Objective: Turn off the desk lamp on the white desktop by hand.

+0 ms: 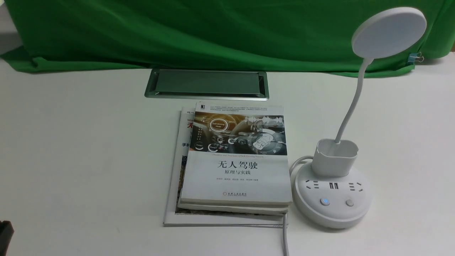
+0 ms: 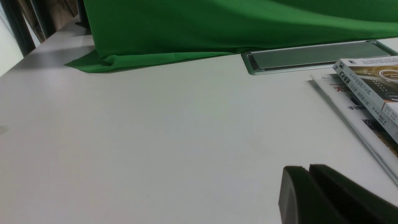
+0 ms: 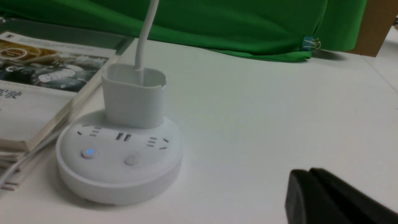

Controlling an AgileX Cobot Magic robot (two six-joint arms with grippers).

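The white desk lamp (image 1: 332,197) stands at the right of the white desktop (image 1: 81,149). Its disc head (image 1: 389,32) is up at the top right, on a thin neck rising from a cup holder (image 1: 334,156). On the round base the left button (image 1: 325,202) glows blue; the right button (image 1: 349,203) is unlit. In the right wrist view the lamp base (image 3: 119,158) lies left of my right gripper (image 3: 309,172), which is shut, empty and apart from it. My left gripper (image 2: 309,168) is shut and empty over bare desktop, showing in the front view only as a dark corner (image 1: 5,231).
Two stacked books (image 1: 234,160) on a magazine lie just left of the lamp base. The lamp's white cable (image 1: 284,234) runs off the front edge. A grey metal cable hatch (image 1: 207,83) sits behind the books. Green cloth (image 1: 177,32) hangs at the back.
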